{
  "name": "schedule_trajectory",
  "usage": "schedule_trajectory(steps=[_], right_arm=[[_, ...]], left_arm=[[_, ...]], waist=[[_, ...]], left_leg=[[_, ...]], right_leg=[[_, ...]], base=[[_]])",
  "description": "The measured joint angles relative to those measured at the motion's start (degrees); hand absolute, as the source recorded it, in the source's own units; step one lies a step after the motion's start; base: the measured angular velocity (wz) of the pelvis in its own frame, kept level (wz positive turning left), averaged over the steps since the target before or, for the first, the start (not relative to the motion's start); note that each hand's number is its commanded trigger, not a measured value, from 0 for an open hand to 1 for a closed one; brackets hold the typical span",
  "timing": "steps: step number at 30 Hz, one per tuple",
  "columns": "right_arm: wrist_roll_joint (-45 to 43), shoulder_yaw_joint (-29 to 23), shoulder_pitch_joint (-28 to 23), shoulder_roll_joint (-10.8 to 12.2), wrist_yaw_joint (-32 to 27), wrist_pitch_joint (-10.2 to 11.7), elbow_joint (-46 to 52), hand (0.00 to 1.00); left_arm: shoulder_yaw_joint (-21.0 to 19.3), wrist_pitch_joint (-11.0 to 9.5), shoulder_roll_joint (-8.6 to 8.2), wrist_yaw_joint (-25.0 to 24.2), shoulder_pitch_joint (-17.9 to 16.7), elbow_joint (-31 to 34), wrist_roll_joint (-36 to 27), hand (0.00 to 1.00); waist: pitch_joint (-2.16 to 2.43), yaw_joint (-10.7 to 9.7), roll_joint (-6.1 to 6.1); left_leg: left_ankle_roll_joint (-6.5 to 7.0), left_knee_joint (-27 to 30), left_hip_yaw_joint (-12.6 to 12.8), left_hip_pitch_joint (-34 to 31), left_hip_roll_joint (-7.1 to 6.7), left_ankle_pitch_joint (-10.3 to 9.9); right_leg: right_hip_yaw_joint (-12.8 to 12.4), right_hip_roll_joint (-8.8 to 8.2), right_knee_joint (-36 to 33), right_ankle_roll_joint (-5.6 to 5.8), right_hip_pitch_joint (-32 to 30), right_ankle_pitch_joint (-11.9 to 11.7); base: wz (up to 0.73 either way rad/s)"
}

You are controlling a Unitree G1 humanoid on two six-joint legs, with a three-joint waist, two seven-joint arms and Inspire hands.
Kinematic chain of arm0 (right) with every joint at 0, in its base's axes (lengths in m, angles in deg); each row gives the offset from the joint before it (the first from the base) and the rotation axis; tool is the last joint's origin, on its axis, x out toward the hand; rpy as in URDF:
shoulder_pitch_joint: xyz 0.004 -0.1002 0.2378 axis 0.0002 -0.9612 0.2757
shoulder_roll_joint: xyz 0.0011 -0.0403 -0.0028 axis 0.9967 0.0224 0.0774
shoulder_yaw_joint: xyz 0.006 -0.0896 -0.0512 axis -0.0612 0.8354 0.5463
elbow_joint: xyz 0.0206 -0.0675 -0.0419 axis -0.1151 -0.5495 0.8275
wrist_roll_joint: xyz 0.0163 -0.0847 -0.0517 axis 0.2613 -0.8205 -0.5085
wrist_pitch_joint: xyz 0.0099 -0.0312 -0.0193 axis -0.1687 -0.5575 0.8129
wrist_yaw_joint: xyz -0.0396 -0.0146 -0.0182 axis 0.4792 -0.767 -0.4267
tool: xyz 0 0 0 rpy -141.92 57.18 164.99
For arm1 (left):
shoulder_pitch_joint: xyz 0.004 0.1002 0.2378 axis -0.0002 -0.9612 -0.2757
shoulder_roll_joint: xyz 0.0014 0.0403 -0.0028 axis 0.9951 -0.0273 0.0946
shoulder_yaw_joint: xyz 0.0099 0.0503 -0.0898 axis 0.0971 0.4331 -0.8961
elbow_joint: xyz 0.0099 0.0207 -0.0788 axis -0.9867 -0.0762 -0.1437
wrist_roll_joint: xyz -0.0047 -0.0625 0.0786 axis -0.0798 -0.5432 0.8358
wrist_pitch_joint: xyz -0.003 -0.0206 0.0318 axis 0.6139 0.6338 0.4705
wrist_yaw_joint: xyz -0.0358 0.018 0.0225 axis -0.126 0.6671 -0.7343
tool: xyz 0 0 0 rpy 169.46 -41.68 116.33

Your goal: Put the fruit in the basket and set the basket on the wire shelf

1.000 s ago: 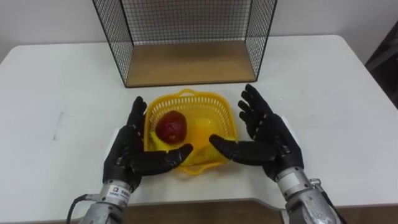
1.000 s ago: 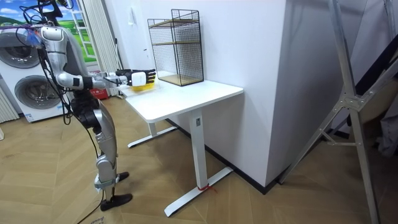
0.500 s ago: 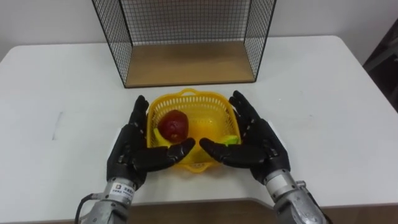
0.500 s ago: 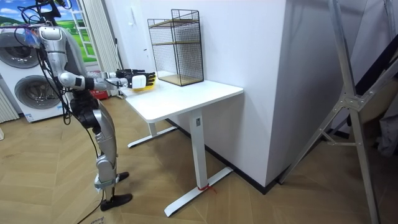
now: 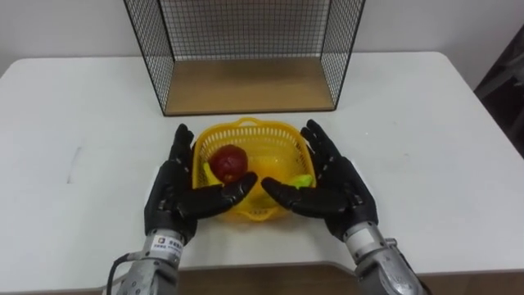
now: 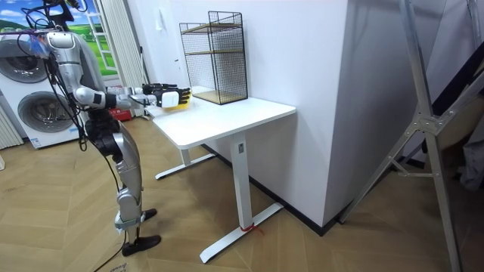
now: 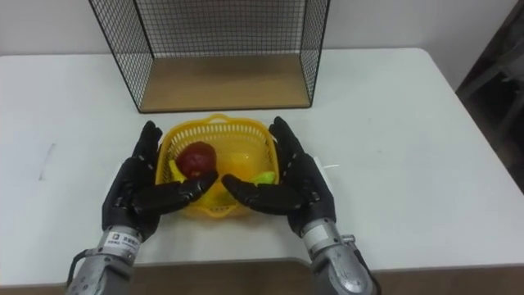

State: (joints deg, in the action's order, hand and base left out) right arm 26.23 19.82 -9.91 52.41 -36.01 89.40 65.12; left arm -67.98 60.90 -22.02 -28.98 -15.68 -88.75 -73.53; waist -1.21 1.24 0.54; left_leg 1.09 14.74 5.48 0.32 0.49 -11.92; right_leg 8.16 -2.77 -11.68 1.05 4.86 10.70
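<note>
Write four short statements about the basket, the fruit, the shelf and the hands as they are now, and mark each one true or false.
1. The yellow basket stands on the wire shelf's wooden board. False: it is in front of the shelf, over the white table.
2. A red fruit lies in the basket. True.
3. The left hand and the right hand flank the basket, one on each side. True.
4. The right hand is curled into a fist. False: its fingers are straight, alongside the basket.
</note>
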Motion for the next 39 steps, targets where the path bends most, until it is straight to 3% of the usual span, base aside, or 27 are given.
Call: schedule_trajectory(steps=[10,17,23,30,39], right_arm=[[1.7,0.1,0.8,1.2,-1.3,0.0,0.1,0.0],[1.7,0.1,3.3,1.2,-4.9,0.0,0.9,0.0],[1.6,-0.1,5.4,0.9,-7.1,0.0,4.6,0.0],[1.6,0.0,5.5,0.9,-9.7,0.3,7.3,0.0],[1.6,0.2,6.5,1.0,-10.5,0.9,7.3,0.0]], left_arm=[[0.5,0.0,-1.27,3.9,2.4,0.0,0.1,0.0],[0.6,0.0,-1.52,4.1,7.0,0.0,0.0,0.0],[0.5,0.0,-2.39,4.1,8.2,0.2,-0.1,0.0],[0.5,-0.1,-2.38,4.3,10.7,1.6,-0.1,0.0],[0.6,-0.1,-2.73,5.4,10.9,3.2,-0.1,0.0]], waist=[[0.0,-0.5,0.04],[0.07,-0.9,-0.08],[0.37,-1.1,-0.65],[0.35,-1.0,-0.66],[0.24,-1.1,-0.5]], left_leg=[[0.0,0.9,-0.4,-0.8,0.0,0.0],[0.0,1.0,-0.3,-0.8,0.01,0.0],[0.0,0.9,0.0,-0.6,0.04,0.0],[0.01,0.9,0.0,-0.6,0.02,0.0],[0.01,1.0,0.0,-0.6,0.06,0.0]], right_leg=[[0.8,-0.05,-0.1,0.0,-0.3,0.0],[0.6,-0.05,-0.2,-0.03,-0.5,0.0],[0.3,-0.03,-0.2,-0.03,-0.6,0.0],[0.3,-0.06,-0.2,-0.03,-0.6,0.0],[0.3,-0.05,-0.4,-0.03,-0.6,0.0]], base=[[0.03],[0.0],[-0.01],[0.0],[0.0]])
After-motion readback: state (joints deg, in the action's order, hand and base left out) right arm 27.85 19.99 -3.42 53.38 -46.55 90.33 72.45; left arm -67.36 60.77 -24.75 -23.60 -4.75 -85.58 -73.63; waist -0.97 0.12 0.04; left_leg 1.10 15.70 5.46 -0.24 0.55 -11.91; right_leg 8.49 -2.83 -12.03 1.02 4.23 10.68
